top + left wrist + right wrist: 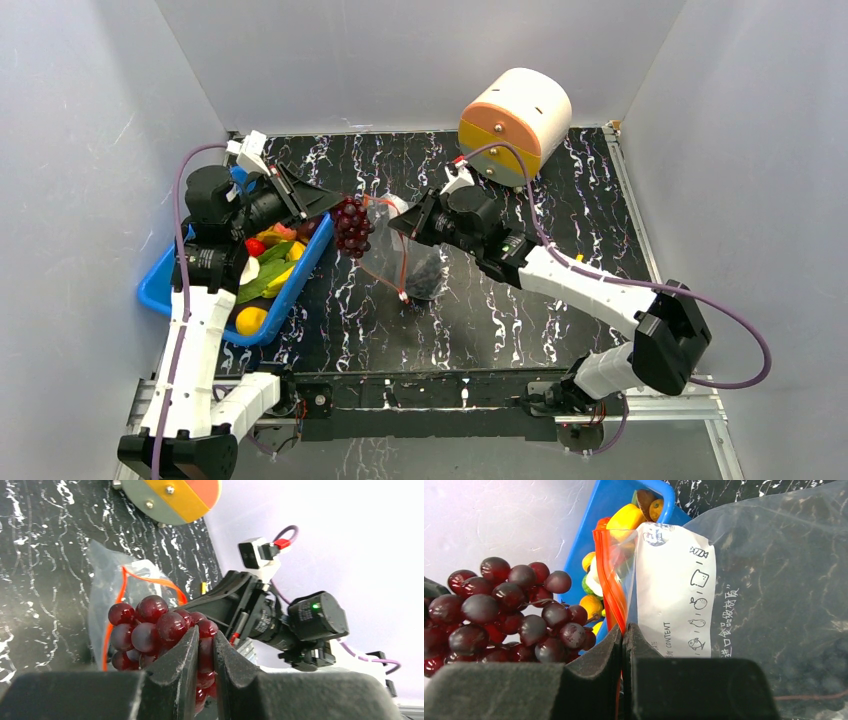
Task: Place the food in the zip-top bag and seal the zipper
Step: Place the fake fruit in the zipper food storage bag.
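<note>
**A:** Where do things stand?

**B:** The left pincer (pixel 205 647) is nipped narrow on the grapes (pixel 150 625), which hang in the air just left of centre in the overhead view. They are right beside the mouth of the zip-top bag (pixel 415 270). The right pincer (pixel 624 635) is clamped on the bag's edge at the zipper (pixel 610 575), holding that lip up off the bench (pixel 580 200).

**A:** What could spoil it?

**B:** The mouth looks slim and the bunch is wide. If they go in crooked, the grapes may snag the orange strip and tug the bag out of the right pincer, or fold the opening flat. The pincer also grips only a few berries, so the bunch could swing or slip and drop beside the bag.

**A:** And the rest of the food (pixel 252 320)?

**B:** It's in the blue bin (pixel 158 292) at the left of the frame, not yet bagged.
</note>
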You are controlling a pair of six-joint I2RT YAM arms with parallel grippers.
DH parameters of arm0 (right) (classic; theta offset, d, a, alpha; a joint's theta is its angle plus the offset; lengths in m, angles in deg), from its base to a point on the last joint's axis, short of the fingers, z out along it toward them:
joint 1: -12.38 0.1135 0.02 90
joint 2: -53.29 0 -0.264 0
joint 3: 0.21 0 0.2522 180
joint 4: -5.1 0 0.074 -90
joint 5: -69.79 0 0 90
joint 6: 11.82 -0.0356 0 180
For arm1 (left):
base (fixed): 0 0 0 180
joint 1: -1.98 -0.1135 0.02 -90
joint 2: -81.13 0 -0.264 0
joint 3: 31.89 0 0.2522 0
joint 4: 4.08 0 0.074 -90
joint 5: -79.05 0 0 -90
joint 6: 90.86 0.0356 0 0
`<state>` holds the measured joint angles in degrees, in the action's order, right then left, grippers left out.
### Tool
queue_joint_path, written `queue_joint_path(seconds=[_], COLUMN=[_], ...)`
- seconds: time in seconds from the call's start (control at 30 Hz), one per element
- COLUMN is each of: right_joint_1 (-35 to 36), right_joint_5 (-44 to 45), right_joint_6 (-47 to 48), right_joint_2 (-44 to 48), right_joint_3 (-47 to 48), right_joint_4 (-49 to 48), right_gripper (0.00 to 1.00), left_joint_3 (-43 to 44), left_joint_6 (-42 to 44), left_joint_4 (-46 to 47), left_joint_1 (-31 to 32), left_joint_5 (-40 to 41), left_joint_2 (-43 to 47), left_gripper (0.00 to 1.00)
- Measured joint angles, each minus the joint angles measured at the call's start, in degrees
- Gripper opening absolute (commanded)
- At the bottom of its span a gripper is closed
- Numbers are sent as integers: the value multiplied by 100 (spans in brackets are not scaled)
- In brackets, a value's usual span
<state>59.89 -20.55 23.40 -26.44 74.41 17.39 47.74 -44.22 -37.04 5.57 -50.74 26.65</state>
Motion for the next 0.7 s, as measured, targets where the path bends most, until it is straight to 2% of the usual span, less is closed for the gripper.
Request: queue_joint_path(seconds=[0.4, 0.7], right_joint_1=[0, 0], right_joint_5=[-179, -293], right_joint_6=[-210, -262], right_joint_2=[-129, -146], right_joint_3=[103, 273], right_joint_4=[-160, -225], right_gripper=[0, 0], left_joint_3=[-715, -1204], left_joint_6=[-1029, -1263], left_joint_4=[1244, 1676], left_joint_1=[0, 0], left_joint_5=[-481, -487], left_joint_2=[149, 232], left_gripper=[13, 13])
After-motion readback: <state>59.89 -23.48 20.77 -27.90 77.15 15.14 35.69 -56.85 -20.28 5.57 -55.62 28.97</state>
